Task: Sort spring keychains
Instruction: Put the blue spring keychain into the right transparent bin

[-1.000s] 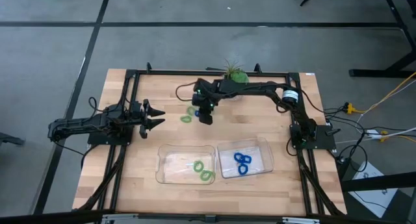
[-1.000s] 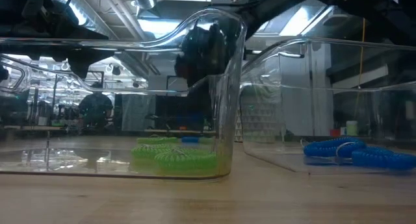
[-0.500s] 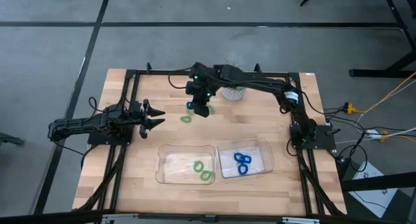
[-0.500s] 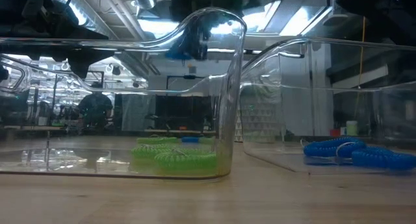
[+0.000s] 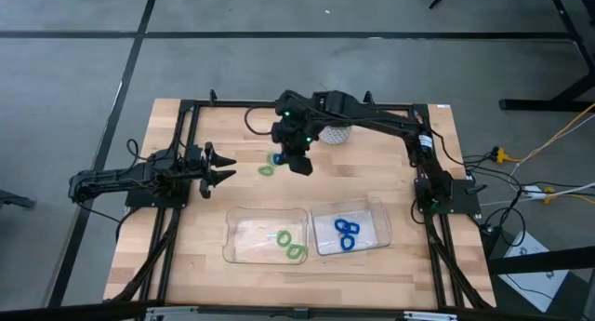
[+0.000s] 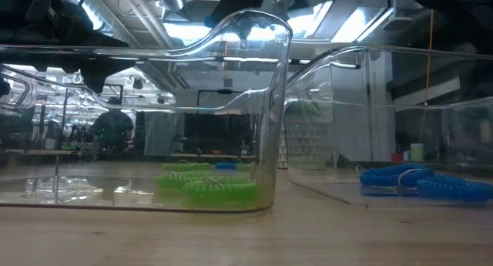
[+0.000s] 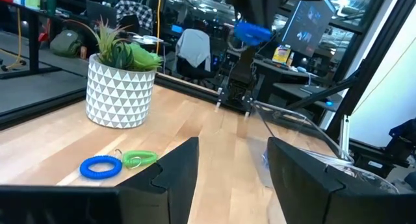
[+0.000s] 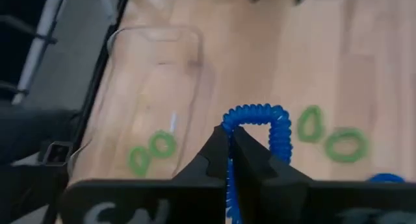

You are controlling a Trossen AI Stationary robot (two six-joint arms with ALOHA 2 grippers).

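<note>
My right gripper (image 5: 299,165) hangs above the table's middle, in front of the potted plant, shut on a blue spring keychain (image 8: 257,123). The left wrist view shows that keychain (image 7: 252,32) high in the air. Two green keychains (image 5: 268,169) (image 8: 344,146) and one blue keychain (image 7: 101,166) lie flat on the wood below. The left clear tray (image 5: 240,237) holds green keychains (image 6: 208,189). The right clear tray (image 5: 372,209) holds blue ones (image 6: 420,181). My left gripper (image 5: 231,167) waits open at the table's left side, pointing toward the loose keychains. My right gripper pinches the blue keychain between its two fingers (image 8: 211,156), on one side of the coil (image 8: 229,130), coming from above and pointing down. The loop is lifted clear of the table and stands out past the fingertips.
A potted plant in a white patterned pot (image 7: 120,87) stands near the far edge behind the loose keychains. The two trays sit side by side toward the near edge. Bare wood lies between the trays and the loose keychains.
My right gripper has risen from the table near the loose keychains with the blue keychain in its fingers. The keychain is now lifted clear of the wood.
</note>
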